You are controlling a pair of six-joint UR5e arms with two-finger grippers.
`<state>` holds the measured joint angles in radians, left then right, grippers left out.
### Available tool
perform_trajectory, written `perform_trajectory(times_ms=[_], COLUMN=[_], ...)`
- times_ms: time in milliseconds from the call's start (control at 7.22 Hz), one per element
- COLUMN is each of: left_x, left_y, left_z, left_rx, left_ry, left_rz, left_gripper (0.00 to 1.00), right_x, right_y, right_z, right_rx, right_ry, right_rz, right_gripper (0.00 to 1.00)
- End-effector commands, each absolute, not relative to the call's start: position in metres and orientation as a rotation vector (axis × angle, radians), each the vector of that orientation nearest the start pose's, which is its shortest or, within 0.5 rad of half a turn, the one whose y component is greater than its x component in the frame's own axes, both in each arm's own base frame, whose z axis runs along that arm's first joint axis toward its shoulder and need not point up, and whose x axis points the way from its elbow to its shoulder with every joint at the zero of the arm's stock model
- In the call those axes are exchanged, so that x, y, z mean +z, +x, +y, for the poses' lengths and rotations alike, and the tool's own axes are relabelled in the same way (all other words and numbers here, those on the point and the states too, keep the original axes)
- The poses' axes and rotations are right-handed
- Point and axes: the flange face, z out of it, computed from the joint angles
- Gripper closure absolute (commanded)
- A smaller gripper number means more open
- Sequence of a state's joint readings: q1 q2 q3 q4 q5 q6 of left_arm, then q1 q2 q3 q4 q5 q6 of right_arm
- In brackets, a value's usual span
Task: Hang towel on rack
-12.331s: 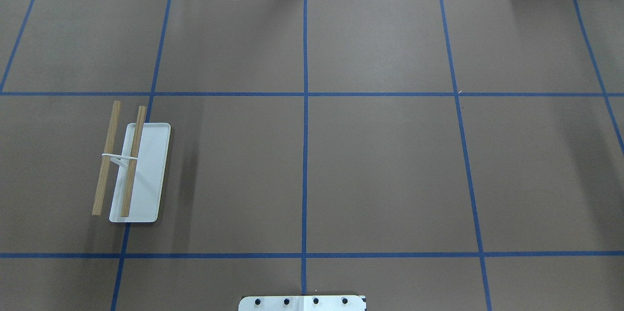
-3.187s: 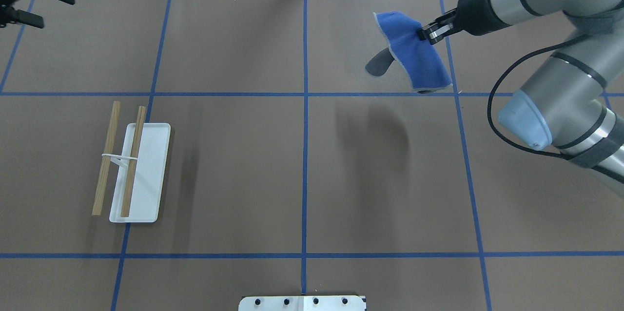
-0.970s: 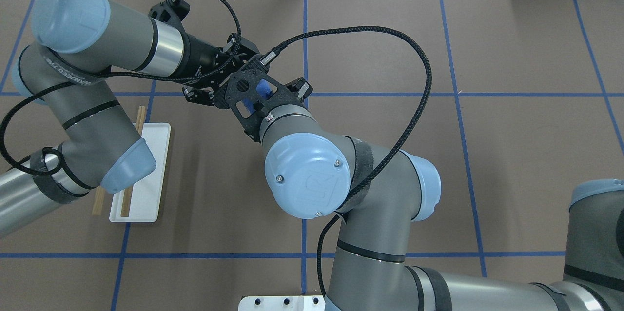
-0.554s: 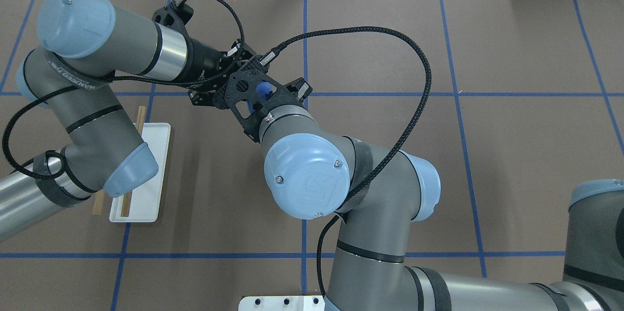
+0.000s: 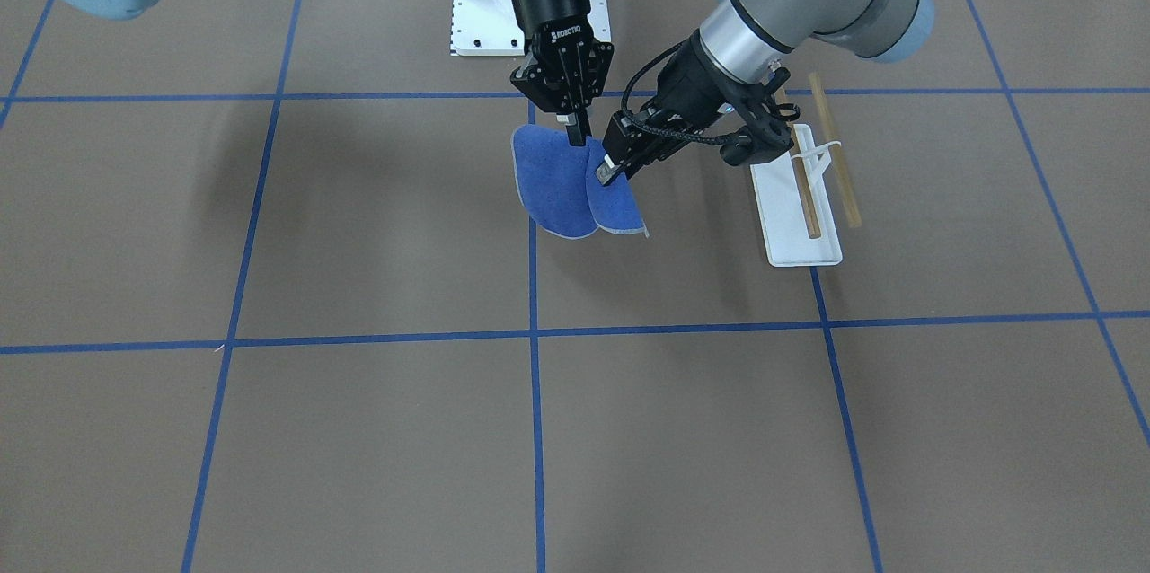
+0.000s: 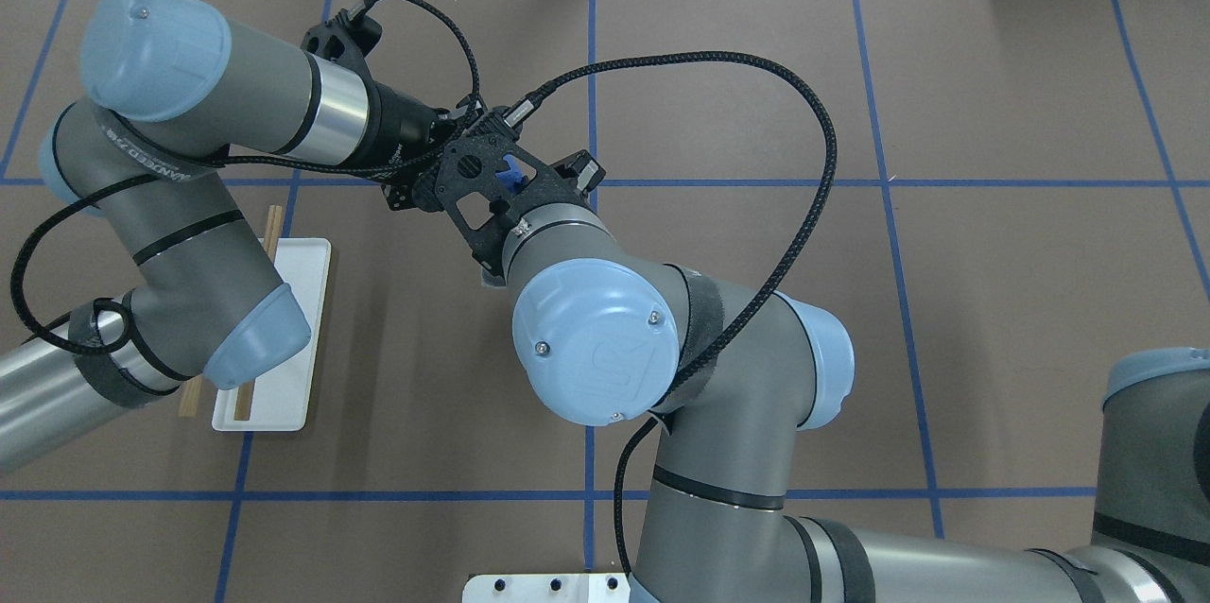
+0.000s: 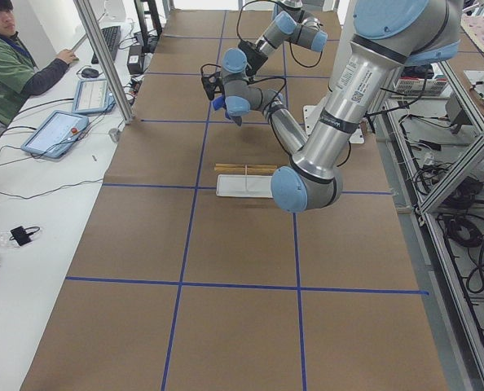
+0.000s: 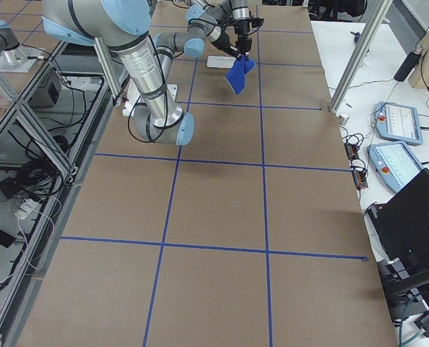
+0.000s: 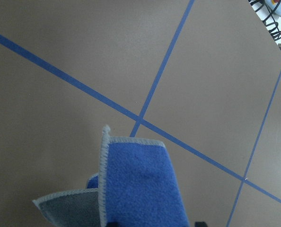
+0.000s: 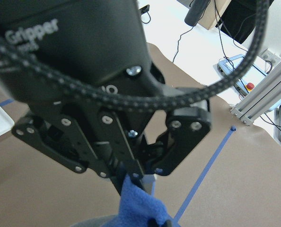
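The towel (image 5: 575, 191) is hanging folded over the middle of the table (image 5: 359, 429). Its two blue lobes with grey edging are drooping side by side above the central tape line (image 5: 534, 286). The right end effector (image 5: 575, 135) is pointing down at a slant and pinching the cloth's top edge at its 12 o'clock. In the front-facing view, the left end effector (image 5: 609, 167) is leaning in from the towel's 2 o'clock. Its fingers are spread apart, with the upper fold of the nearer lobe sitting between them. The rack (image 5: 792, 239) is standing at the towel's 3 o'clock in that view, well apart from it. Its two wooden dowels (image 5: 834, 164) are lying parallel above the white base. From overhead, the left arm (image 6: 189, 234) is covering part of the rack.
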<state>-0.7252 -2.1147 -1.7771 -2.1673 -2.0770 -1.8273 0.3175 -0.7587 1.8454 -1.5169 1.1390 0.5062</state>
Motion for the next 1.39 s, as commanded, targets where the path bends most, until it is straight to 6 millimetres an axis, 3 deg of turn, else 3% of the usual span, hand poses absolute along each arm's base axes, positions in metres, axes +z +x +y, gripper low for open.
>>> perform_trajectory(times_ms=[0,139,277,416,554,831,970,1108,1247], left_x=[0.180,0.180,0.180,0.180,0.178,0.183,0.189,0.200,0.213], left_y=[0.403,0.403,0.402,0.402,0.401,0.397,0.392,0.380,0.368], left_z=[-0.470,-0.470,-0.470,-0.470,-0.469,-0.470,-0.470,-0.465,-0.460], left_rx=[-0.476,-0.476,-0.477,-0.475,-0.474,-0.476,-0.462,-0.439,-0.420], left_ry=[-0.108,-0.108,-0.107,-0.108,-0.107,-0.100,-0.081,-0.063,-0.040], left_rz=[1.391,1.391,1.392,1.393,1.396,1.391,1.386,1.377,1.365], left_gripper=[1.00,1.00,1.00,1.00,1.00,1.00,1.00,1.00,1.00], right_x=[0.055,0.056,0.052,0.052,0.052,0.052,0.057,0.083,0.111], right_y=[-0.529,-0.530,-0.528,-0.529,-0.532,-0.523,-0.507,-0.486,-0.445], right_z=[-0.358,-0.358,-0.357,-0.353,-0.343,-0.349,-0.373,-0.406,-0.453], right_rx=[-0.411,-0.411,-0.392,-0.374,-0.259,-0.235,-0.245,-0.225,-0.210], right_ry=[1.017,1.015,1.019,1.018,0.973,0.952,0.901,0.840,0.772], right_rz=[-0.626,-0.630,-0.651,-0.679,-0.781,-0.810,-0.835,-0.824,-0.812], right_gripper=[1.00,1.00,0.76,0.34,0.00,0.00,0.00,0.00,0.00])
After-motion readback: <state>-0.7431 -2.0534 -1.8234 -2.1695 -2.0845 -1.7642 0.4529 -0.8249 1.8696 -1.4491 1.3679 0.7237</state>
